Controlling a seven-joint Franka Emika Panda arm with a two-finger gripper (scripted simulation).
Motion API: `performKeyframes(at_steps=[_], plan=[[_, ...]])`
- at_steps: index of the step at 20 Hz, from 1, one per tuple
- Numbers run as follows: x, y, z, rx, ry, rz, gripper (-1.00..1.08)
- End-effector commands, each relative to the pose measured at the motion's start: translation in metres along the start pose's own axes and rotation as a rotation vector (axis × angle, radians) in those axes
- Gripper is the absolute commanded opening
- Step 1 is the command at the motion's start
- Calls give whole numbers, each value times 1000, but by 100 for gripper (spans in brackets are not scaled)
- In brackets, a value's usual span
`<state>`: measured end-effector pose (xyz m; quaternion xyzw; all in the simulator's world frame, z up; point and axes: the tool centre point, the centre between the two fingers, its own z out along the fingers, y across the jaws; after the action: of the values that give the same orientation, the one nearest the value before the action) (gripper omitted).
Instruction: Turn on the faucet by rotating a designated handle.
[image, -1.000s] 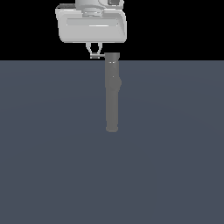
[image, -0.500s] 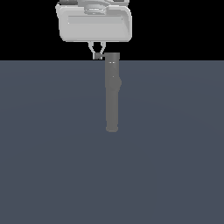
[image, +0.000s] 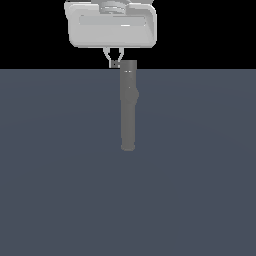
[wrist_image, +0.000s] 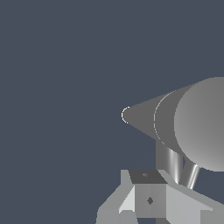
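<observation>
Surface: flat slate-blue floor (image: 60, 175), plain and unmarked
Backdrop: black band (image: 210, 30) above the floor's far edge

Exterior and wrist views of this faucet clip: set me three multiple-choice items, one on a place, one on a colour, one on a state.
1. In the exterior view, where is the tool relative to the faucet?
A. at its capped end
B. at its rounded far end
C. far off to the side

2. What colour is the faucet body?
A. white
B. matte grey
C. red

3. How do the tool's fingers stand?
A. spread wide
B. gripping the faucet body
C. drawn close at the tips

Answers: 1 A, the tool sits beside the cap; 2 B, both views show grey; 3 C, the fingers converge beside the cap.
</observation>
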<state>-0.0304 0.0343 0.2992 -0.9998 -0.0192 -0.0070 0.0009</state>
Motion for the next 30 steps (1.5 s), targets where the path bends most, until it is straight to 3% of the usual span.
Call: performKeyframes(at_steps=[1, 6, 7, 8, 18, 19, 20, 30], plan=[[-9, 19, -1, -1, -8, 14, -100], [-21, 44, -2, -2, -14, 16, -100], [-21, 44, -2, -2, -14, 16, -100], [-13, 19, 0, 1, -5, -22, -100], [2, 82, -1, -2, -13, 13, -100], [2, 82, -1, -2, -13, 13, -100], [-7, 47, 0, 9, -33, -34, -100], [24, 75, 0, 3, -23, -7, -100]])
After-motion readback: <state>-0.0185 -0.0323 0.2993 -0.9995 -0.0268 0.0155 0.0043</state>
